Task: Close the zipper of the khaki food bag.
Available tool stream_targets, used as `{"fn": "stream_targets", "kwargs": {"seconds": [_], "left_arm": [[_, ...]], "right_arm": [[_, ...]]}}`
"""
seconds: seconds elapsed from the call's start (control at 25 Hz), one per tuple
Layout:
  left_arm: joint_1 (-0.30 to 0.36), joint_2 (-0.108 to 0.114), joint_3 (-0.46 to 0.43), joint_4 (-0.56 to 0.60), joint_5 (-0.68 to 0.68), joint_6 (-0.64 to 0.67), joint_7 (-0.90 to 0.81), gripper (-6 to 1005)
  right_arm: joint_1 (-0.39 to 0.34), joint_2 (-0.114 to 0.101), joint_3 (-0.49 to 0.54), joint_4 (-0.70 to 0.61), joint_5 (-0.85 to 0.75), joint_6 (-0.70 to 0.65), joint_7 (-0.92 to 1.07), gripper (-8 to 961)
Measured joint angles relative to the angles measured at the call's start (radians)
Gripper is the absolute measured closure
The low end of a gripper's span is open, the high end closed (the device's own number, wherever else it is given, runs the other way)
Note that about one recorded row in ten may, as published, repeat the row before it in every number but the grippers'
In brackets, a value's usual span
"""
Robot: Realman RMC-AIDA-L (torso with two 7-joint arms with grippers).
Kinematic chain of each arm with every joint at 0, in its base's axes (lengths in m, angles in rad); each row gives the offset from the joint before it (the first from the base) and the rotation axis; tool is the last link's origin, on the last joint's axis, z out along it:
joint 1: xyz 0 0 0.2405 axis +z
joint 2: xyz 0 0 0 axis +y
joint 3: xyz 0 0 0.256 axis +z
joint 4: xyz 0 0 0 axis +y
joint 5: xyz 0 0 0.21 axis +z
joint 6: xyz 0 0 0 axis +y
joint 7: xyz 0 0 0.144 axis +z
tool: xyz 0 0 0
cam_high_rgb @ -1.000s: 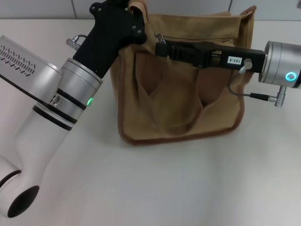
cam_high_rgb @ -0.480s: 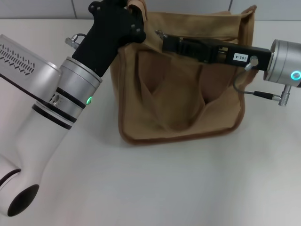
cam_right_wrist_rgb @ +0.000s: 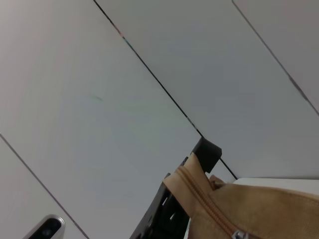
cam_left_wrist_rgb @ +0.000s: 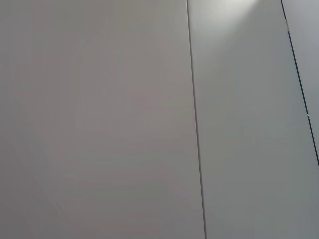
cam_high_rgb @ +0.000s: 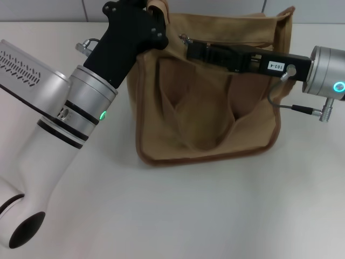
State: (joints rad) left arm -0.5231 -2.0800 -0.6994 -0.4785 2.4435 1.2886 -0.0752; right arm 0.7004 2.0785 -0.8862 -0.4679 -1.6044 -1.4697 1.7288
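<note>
The khaki food bag [cam_high_rgb: 205,108] stands in the middle of the white table in the head view. My left gripper [cam_high_rgb: 153,13] is at the bag's far left top corner, shut on the fabric end there. My right gripper [cam_high_rgb: 188,47] reaches in from the right along the bag's top and is part open at the zipper's silver slider and pull tab [cam_high_rgb: 184,38] near the left end. In the right wrist view the zipper [cam_right_wrist_rgb: 202,196] runs along the khaki tape to the slider [cam_right_wrist_rgb: 239,234], with my left gripper [cam_right_wrist_rgb: 202,152] behind the bag's end.
The white table [cam_high_rgb: 215,216] stretches around the bag. A grey panelled wall [cam_left_wrist_rgb: 149,119] fills the left wrist view. My left arm's white forearm [cam_high_rgb: 54,135] crosses the left side of the table.
My right gripper has shifted a little to the right and farther back along the bag's top, and the bag's top edge rose slightly. It has held still in the last half second. My left arm has not moved.
</note>
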Motion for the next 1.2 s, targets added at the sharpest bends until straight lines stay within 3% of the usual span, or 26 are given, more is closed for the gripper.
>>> {"fn": "stream_targets", "kwargs": {"seconds": [0.44, 0.64, 1.2], "left_arm": [[0.005, 0.0, 0.002, 0.0, 0.0, 0.0, 0.0, 969], [0.007, 0.0, 0.002, 0.0, 0.0, 0.0, 0.0, 968], [0.012, 0.0, 0.0, 0.0, -0.001, 0.001, 0.0, 966]], "right_arm": [[0.0, 0.0, -0.006, 0.0, -0.001, 0.002, 0.0, 797], [-0.001, 0.0, 0.0, 0.001, 0.0, 0.003, 0.0, 930], [-0.03, -0.003, 0.025, 0.002, -0.001, 0.011, 0.0, 947]]}}
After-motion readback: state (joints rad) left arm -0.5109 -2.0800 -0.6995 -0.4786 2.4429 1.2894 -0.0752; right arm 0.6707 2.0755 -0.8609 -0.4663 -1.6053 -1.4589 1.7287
